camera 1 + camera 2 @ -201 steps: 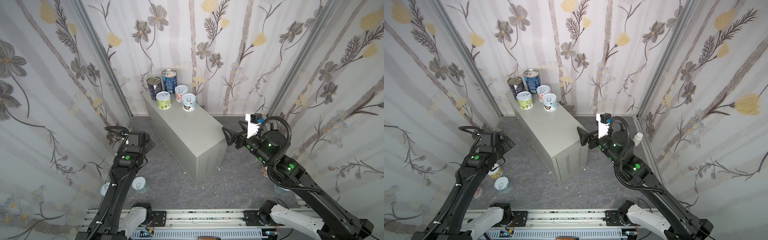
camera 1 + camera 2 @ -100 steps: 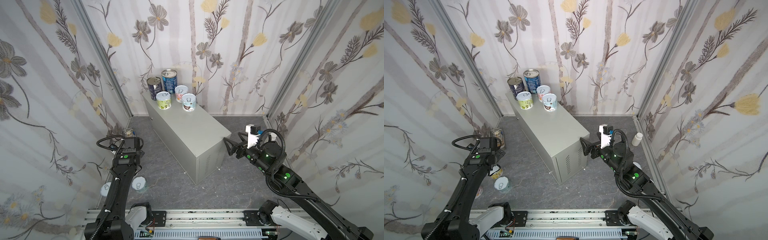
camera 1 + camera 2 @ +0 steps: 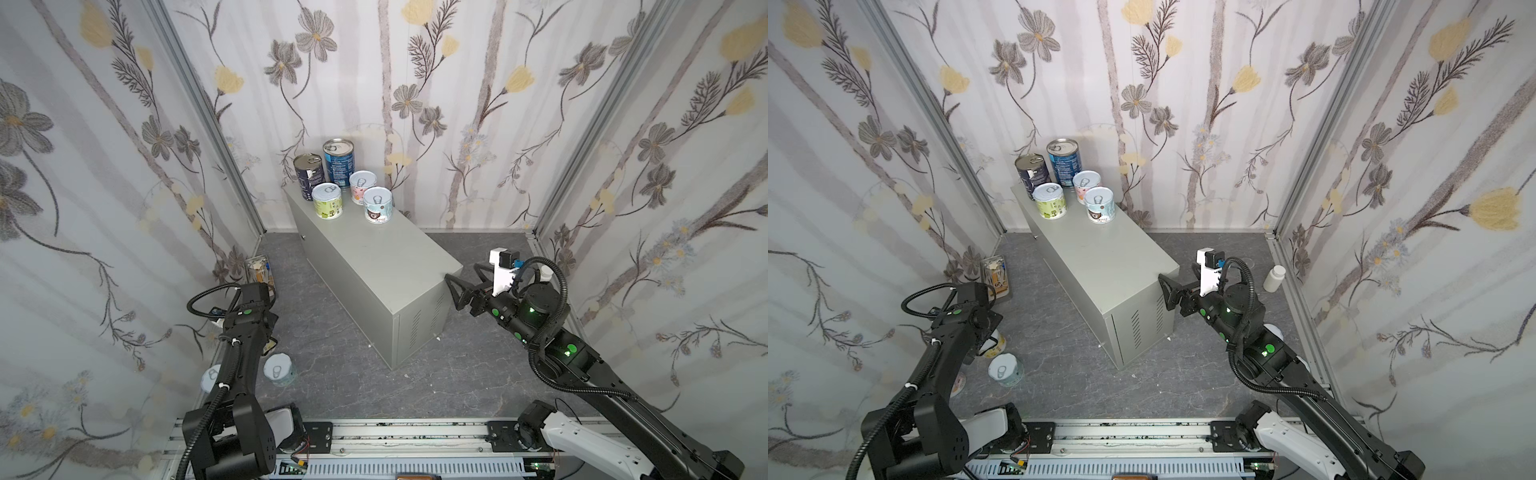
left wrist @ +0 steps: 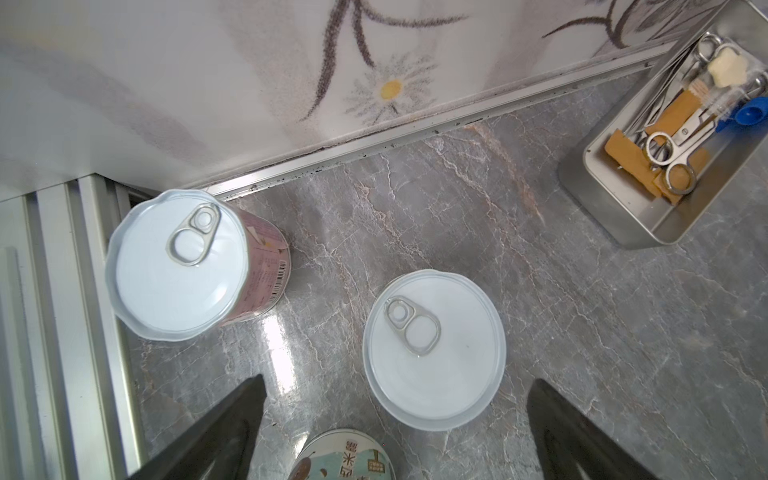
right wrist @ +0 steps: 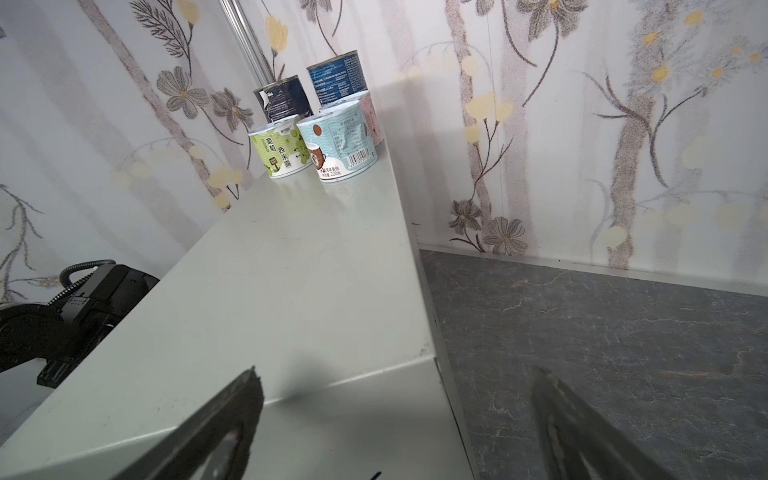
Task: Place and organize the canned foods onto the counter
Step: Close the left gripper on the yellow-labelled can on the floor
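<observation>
The counter (image 3: 374, 257) is a grey metal cabinet. At its far end stand several canned foods: two tall dark blue cans (image 3: 308, 176) and three short ones, green (image 3: 327, 200), pink (image 3: 363, 188) and pale blue (image 3: 378, 205). More cans stand on the floor at the left: a pink-labelled one (image 4: 178, 262), a white-lidded one (image 4: 434, 349) and a teal-printed one (image 4: 345, 455). My left gripper (image 4: 397, 380) hangs open above the white-lidded can, holding nothing; in both top views the wrist (image 3: 249, 309) partly hides it. My right gripper (image 3: 463, 276) is open and empty beside the counter's near right corner (image 5: 428, 357).
A metal tray (image 4: 631, 216) with scissors and tools lies by the left wall, just past the floor cans. A white pill bottle (image 3: 1274, 277) stands on the floor by the right wall. The arms' rail (image 3: 395, 436) runs along the front. Flowered walls close in three sides.
The left arm swung away from the counter toward the left wall and now points down over the floor cans. The right arm sank lower. Both grippers stayed open.
</observation>
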